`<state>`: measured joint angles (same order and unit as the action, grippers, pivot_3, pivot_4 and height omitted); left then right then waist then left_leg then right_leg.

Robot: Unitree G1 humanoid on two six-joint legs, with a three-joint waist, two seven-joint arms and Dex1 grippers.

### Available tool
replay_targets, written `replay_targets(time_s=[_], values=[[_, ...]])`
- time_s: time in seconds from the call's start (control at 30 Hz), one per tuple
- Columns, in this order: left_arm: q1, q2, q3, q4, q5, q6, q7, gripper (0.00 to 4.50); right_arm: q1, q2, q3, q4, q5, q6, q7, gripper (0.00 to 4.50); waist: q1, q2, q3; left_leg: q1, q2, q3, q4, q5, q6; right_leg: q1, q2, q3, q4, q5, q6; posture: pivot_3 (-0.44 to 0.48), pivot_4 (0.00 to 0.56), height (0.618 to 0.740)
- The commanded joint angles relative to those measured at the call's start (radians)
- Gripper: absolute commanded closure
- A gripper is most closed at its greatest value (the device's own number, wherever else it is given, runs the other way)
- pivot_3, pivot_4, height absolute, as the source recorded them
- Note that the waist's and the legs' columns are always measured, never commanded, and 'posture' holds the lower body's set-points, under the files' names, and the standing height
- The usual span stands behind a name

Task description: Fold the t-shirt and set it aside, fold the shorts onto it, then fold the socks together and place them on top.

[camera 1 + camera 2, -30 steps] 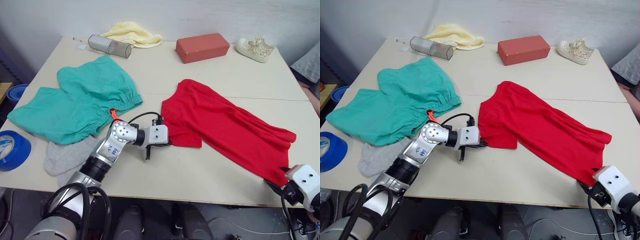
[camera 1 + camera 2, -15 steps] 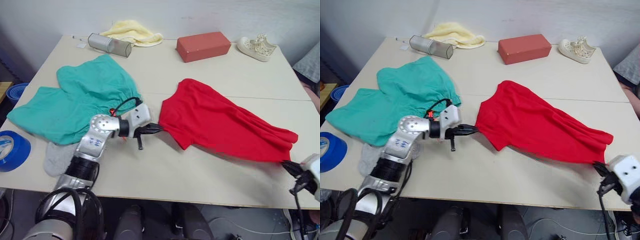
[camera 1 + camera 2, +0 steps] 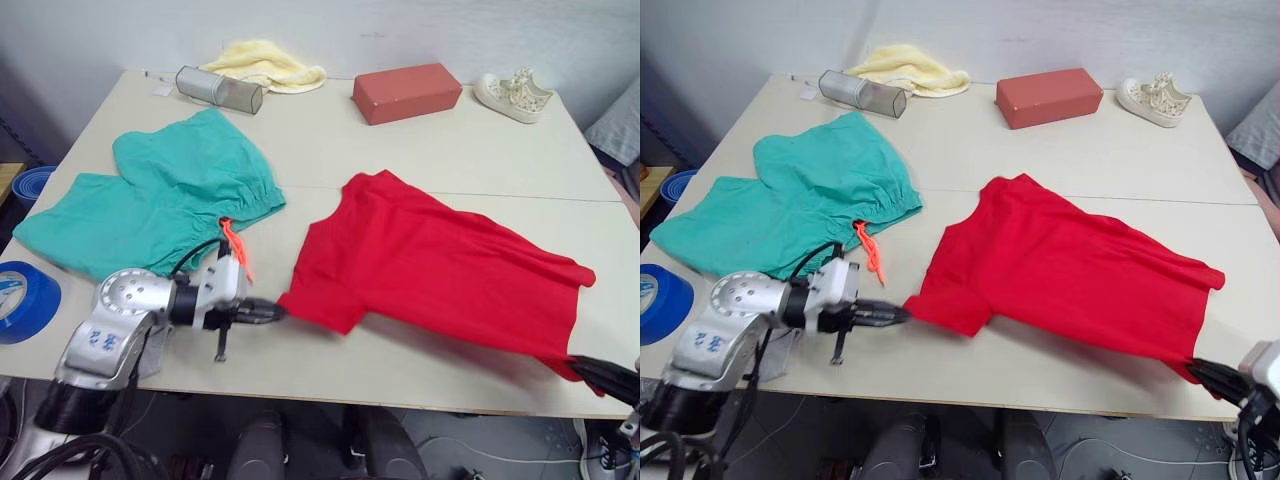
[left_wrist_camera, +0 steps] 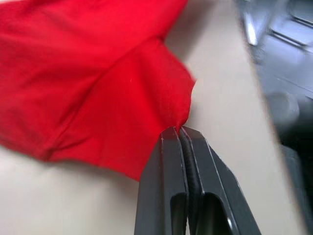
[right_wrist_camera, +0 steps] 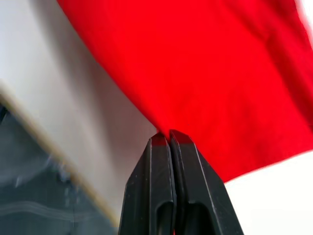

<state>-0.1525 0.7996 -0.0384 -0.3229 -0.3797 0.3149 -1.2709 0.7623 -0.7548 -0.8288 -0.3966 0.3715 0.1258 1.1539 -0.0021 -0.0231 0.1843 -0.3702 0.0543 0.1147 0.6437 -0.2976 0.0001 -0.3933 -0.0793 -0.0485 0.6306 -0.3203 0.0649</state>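
1. The t-shirt (image 3: 440, 270) lies across the right half of the table (image 3: 440, 150), now stretched wide; a second ago it was a narrower bunched strip running diagonally.
2. Your left gripper (image 3: 272, 311) is pinching the sleeve tip of the t-shirt, fingers pressed together on the fabric; the left wrist view shows cloth caught between them. It has pulled out toward the near left since a second ago.
3. Your right gripper (image 3: 1212, 377) is clamped on the hem corner at the near right table edge, fingers closed on red cloth in the right wrist view.
4. Meaning: you're spreading it flat; folding not started yet, so the task is at an early stage.
5. The shorts (image 3: 150, 205) lie flat at the left, orange drawstring (image 3: 236, 247) near your left wrist, untouched.
6. The socks (image 3: 775, 352) are mostly hidden under your left arm.
7. Far edge: yellow cloth (image 3: 265, 65), metal can (image 3: 218, 90), red-brown block (image 3: 406, 93), sneaker (image 3: 514, 94). Blue tape roll (image 3: 25, 300) sits on the table near the left edge.
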Motion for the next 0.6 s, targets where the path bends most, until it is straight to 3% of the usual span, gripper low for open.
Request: replay_targets(time_s=[0.03, 0.23, 0.3, 0.6], values=[[0.061, 0.053, 0.022, -0.074, -0.033, -0.038, -0.057, 4.5, 0.041, -0.001, 0.014, 0.048, -0.051, -0.123, 0.059, 4.47, 0.0, 0.001, 0.0, 0.0, 0.0, 0.0, 0.0, -0.001, 0.0, 0.0, 0.0, 0.0, -0.001, 0.0, 0.0, 0.0, 0.15, 0.74], [0.139, 0.084, 0.027, -0.137, -0.084, 0.017, -0.042, 4.5, 0.075, -0.003, 0.042, 0.126, -0.111, -0.213, 0.074, 4.47, 0.001, 0.002, 0.001, -0.001, 0.001, 0.0, 0.0, -0.003, 0.001, 0.0, -0.002, 0.0, -0.003, -0.003, -0.005, 0.0, 0.15, 0.74], [0.165, 0.107, 0.01, -0.145, -0.064, -0.005, -0.06, 4.5, 0.08, -0.012, 0.049, 0.161, -0.137, -0.234, 0.073, 4.47, 0.001, 0.002, 0.001, -0.001, 0.001, 0.0, 0.0, -0.003, 0.0, 0.0, -0.002, 0.0, -0.003, -0.01, -0.018, 0.0, 0.15, 0.74], [0.208, 0.147, 0.01, -0.176, -0.108, 0.037, -0.071, 4.5, 0.142, -0.05, 0.061, 0.213, -0.14, -0.267, 0.146, 4.47, 0.0, 0.006, 0.0, 0.0, 0.001, 0.0, -0.001, -0.003, 0.0, 0.001, -0.001, 0.0, -0.003, -0.011, -0.019, 0.0, 0.15, 0.74]])
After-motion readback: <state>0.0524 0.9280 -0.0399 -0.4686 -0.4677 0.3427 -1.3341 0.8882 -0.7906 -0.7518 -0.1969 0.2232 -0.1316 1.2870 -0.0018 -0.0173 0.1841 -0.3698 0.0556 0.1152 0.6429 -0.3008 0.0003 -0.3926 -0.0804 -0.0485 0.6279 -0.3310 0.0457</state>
